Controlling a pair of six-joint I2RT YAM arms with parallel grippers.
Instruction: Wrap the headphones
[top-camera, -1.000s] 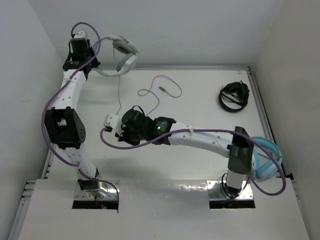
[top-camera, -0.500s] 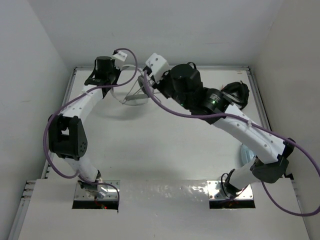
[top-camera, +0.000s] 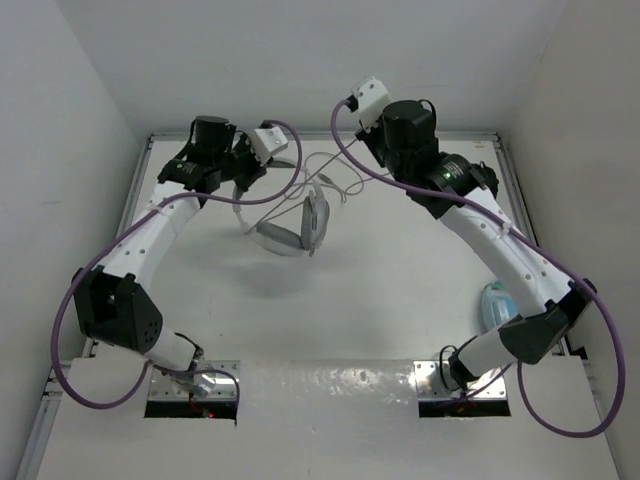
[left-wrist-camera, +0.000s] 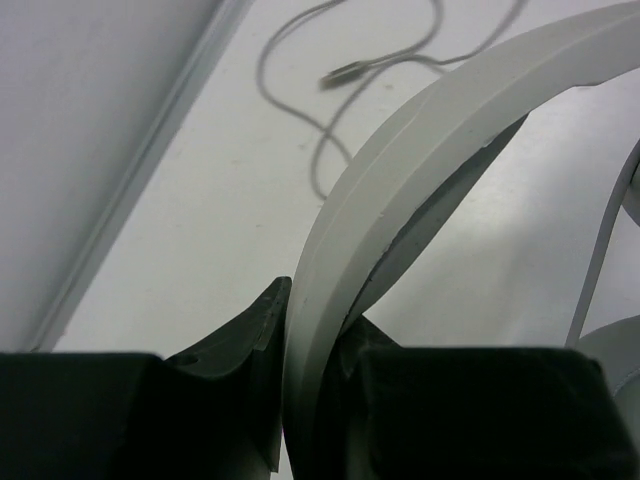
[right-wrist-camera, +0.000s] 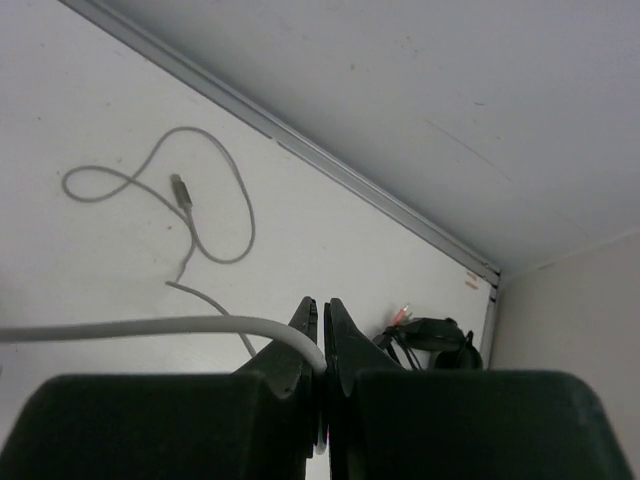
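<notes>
Two arms have shifted within the last second, and the nearest sign of it is by the right arm's elbow, where the light blue headphones now show only as a sliver beside the raised link instead of lying mostly in view. Further in, the white headphones hang over the middle of the table, earcups down. Their shadow falls apart from them, so they seem clear of the surface; a second ago they were held up at the far left near the back wall. The left gripper is clamped narrow on their headband, which runs up between its two fingers in the left wrist view. The right gripper, which was low at mid-table by the cable, is now lifted at the far centre with its jaws pressed together on the thin pale cable. One run of it leads off toward the headphones, and the loose tail drops to the table, where it loops round to the plug. Beyond, the black headphones sit in the far right corner, apart from both grippers. Judging from this, the cable has been picked up and the winding is only starting: the cable so far passes round one side of the headband, and the slack tail is long.
</notes>
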